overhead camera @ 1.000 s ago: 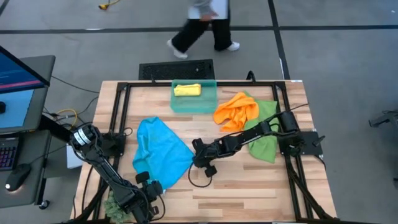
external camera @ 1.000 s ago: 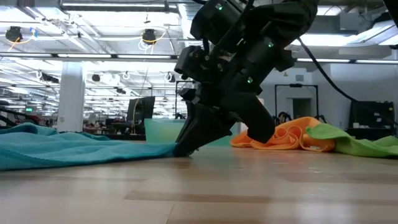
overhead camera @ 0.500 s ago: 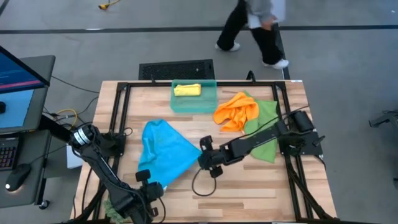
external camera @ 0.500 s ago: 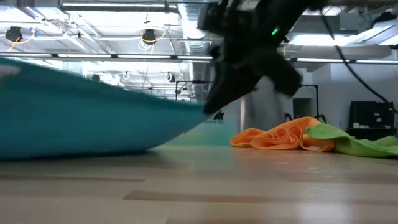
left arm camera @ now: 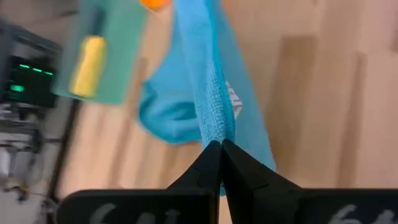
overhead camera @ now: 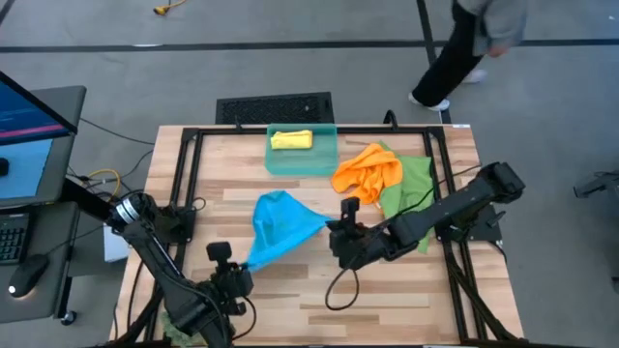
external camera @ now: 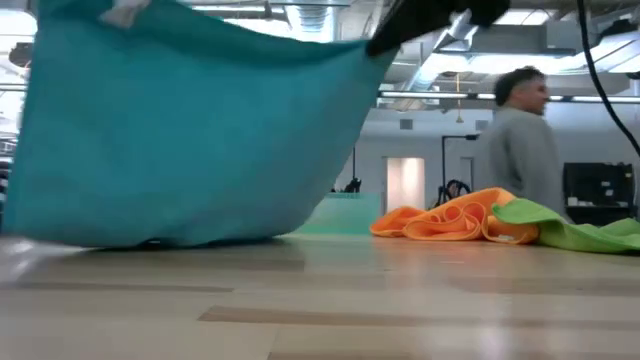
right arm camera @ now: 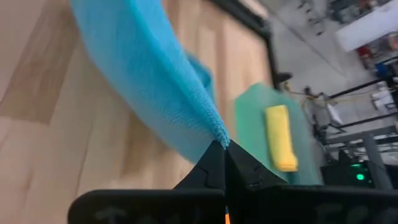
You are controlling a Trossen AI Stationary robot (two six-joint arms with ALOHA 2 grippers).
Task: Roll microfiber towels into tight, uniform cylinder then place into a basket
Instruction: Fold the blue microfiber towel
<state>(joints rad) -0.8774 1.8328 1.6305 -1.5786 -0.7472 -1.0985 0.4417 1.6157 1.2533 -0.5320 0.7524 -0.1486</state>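
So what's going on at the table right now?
Both arms have the blue towel pinched by its edges and lifted, stretched between the left gripper and the right gripper, with its lower end at the wooden table. A rolled yellow towel already lies in the teal basket. The orange towel and green towel lie crumpled beside it.

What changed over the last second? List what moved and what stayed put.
The blue towel, lying flat on the table a second ago, now hangs stretched between the left gripper and right gripper, both shut on its corners. The right arm swung rightward. The basket, yellow roll, orange towel and green towel stayed.
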